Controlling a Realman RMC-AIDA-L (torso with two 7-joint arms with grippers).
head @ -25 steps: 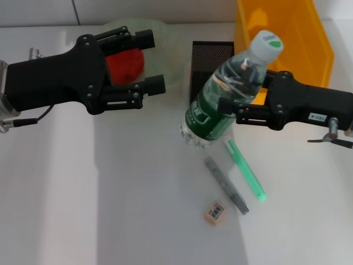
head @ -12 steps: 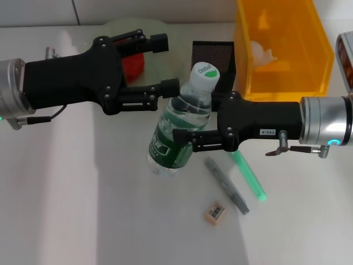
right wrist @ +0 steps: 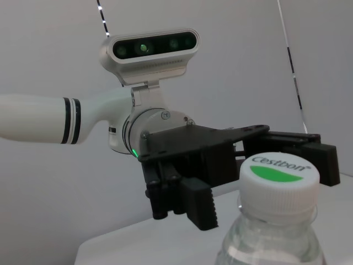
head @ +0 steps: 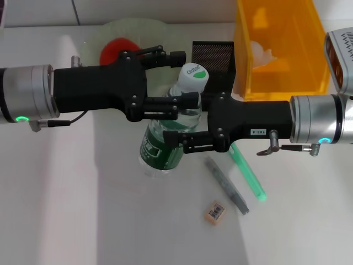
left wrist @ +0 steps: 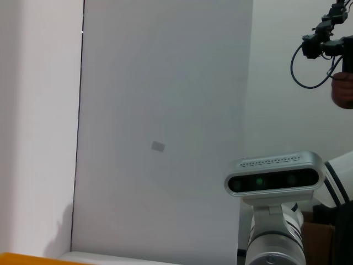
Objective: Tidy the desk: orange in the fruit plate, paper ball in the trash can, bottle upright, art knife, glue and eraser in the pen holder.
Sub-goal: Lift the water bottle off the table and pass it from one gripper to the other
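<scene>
Above the counter [head: 83,221] the right tool [head: 175,139] pinches the tilted bottle [head: 168,135]; the left tool [head: 185,79], spread, apparently brackets its neck; mistimed release could topple it.

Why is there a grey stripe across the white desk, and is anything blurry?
Head view: something fixed casts a broad soft shadow down the desk, beneath the bottle. Right wrist view: the bottle cap looks sharp, the wall behind it plain.

Probably a lab: white table [head: 66,221], plain walls, camera rig [left wrist: 273,178].
</scene>
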